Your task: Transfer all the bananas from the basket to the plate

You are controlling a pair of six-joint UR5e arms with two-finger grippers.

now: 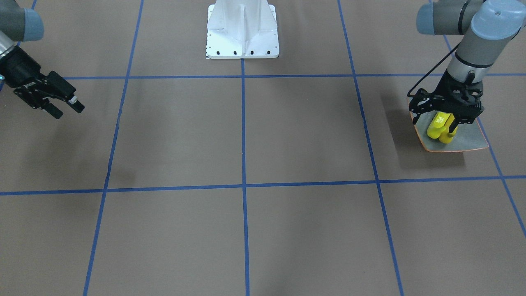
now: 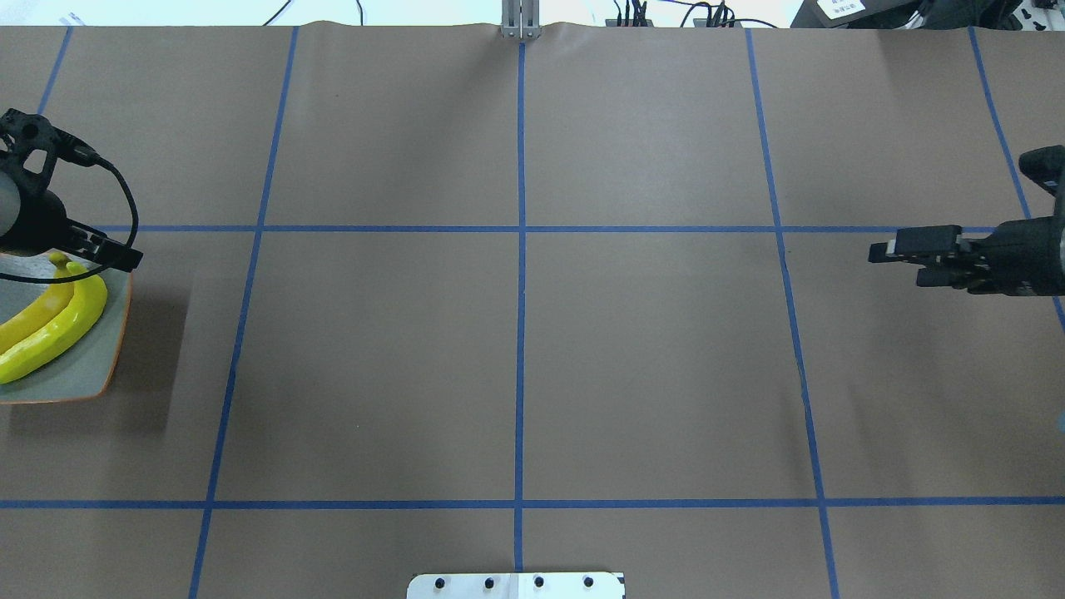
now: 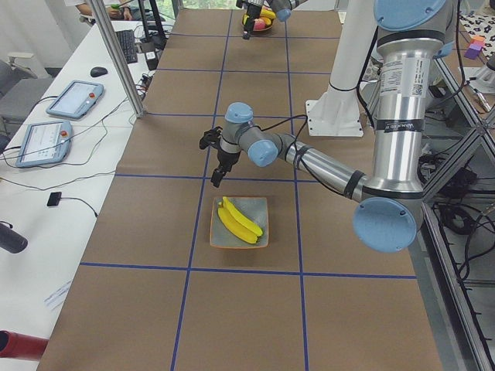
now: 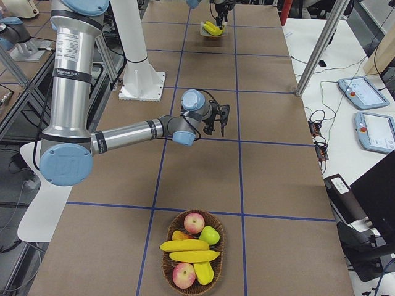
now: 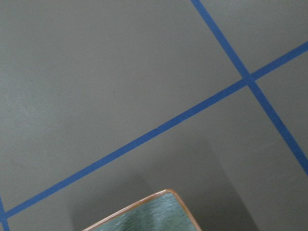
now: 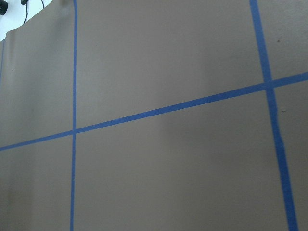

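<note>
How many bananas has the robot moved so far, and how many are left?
Halfway. Two bananas already lie on the plate. Nothing is in hand: the left gripper hangs open above the plate's edge, and the right gripper is open and empty too. Two more bananas wait in the basket with other fruit.

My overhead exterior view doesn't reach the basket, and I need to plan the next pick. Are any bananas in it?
Observer: Yes. The exterior right view shows two bananas lying side by side in the basket.
Operator: Anything crowding them?
Observer: Other fruit sits around them, including a red apple and a green apple on the far side.
Operator: How does the right end effector stand relative to the basket?
Observer: The right end effector hangs empty over bare table, well apart from the basket.
</note>
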